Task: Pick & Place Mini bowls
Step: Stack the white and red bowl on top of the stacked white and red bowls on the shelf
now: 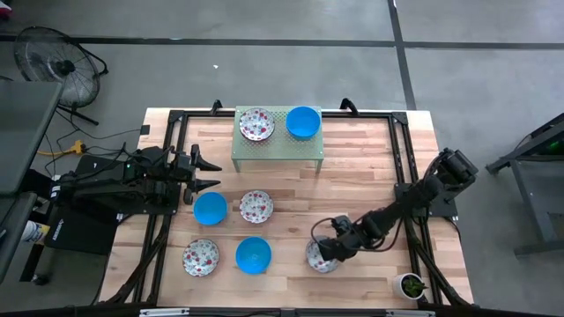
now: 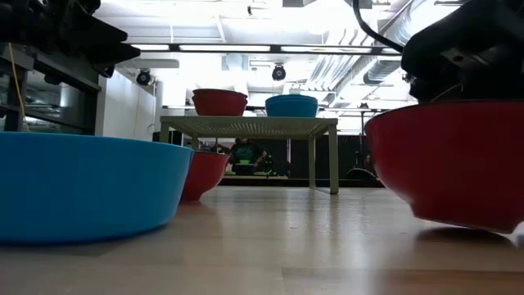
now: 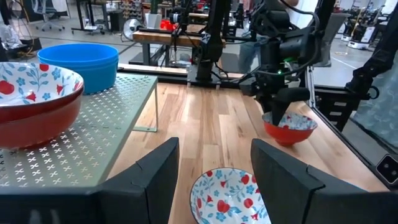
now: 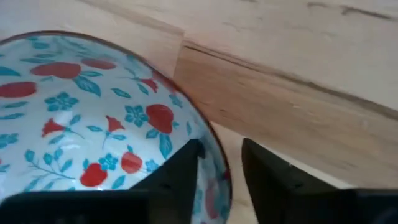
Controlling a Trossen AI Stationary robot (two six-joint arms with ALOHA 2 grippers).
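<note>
Bowls lie scattered over the pale wooden table (image 1: 370, 167) as we look down on it. We see the pale green perforated metal rack (image 1: 278, 150) at the far edge, carrying a white floral-speckled mini bowl (image 1: 256, 124) and a solid blue mini bowl (image 1: 303, 121) side by side. On the bare wood nearer us sit four more: a blue bowl (image 1: 210, 208) beside a floral bowl (image 1: 256, 207), and closer to the front edge another floral bowl (image 1: 201, 257) next to another blue bowl (image 1: 254, 254).

We find the right gripper (image 1: 324, 250) low over a seventh bowl, a red-sided floral one (image 1: 319, 258), near the front right of the table. In its wrist view one dark finger (image 4: 180, 171) sits inside the bowl and the other outside, with the rim (image 4: 214, 162) between them, so the jaws straddle the edge; we cannot tell whether they are actually pressing on it. From the left wrist view the same bowl (image 3: 290, 127) rests on the wood under that gripper.

The left gripper (image 1: 209, 173) waits at the table's left side, just beyond the blue bowl, its fingers (image 3: 158, 171) partly open and holding nothing.

A small potted plant (image 1: 411, 285) stands at the front right corner.
</note>
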